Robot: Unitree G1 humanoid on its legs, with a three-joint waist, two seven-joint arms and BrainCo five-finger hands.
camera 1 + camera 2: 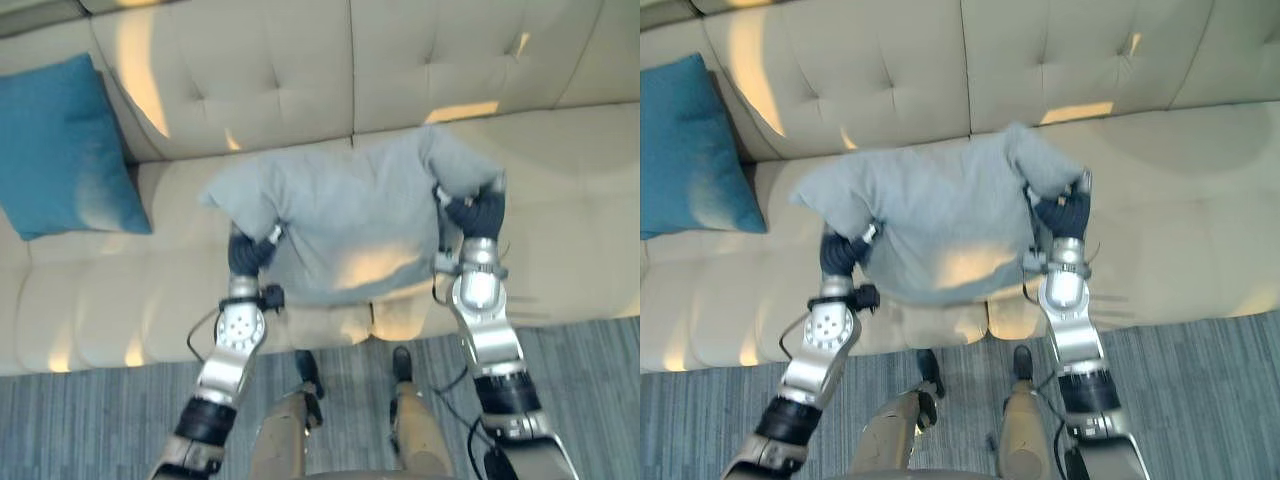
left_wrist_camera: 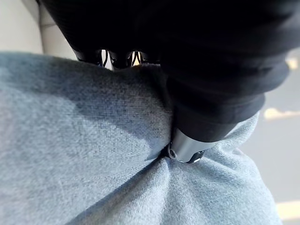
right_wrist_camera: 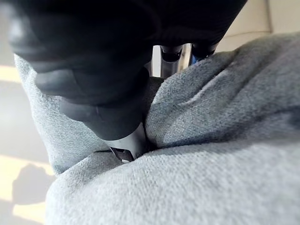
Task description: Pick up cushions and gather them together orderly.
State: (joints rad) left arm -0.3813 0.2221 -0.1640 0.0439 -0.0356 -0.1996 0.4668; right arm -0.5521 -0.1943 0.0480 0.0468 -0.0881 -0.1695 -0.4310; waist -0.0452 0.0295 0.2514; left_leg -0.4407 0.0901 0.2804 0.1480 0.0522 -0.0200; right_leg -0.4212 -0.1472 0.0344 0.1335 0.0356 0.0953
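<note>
Gripping the grey cushion (image 1: pixel 350 220) from both sides, the two hands hold it over the sofa (image 1: pixel 560 200) seat, about midway along the sofa and toward its front edge. The left hand (image 1: pixel 250 252) clamps the cushion's left edge near a lower corner. Its wrist view shows the thumb (image 2: pixel 185 147) sunk into a fold of the fabric, with the fingers (image 2: pixel 115 58) on the far face. The right hand (image 1: pixel 478 213) pinches the right edge near the upper corner likewise, thumb (image 3: pixel 129 145) dug into the cloth and fingers (image 3: pixel 171 54) behind. The cushion creases between them. Whether its lower edge touches the sofa seat cannot be told. A blue cushion (image 1: pixel 65 145) leans against the sofa's backrest at its left end, well apart from the grey one.
</note>
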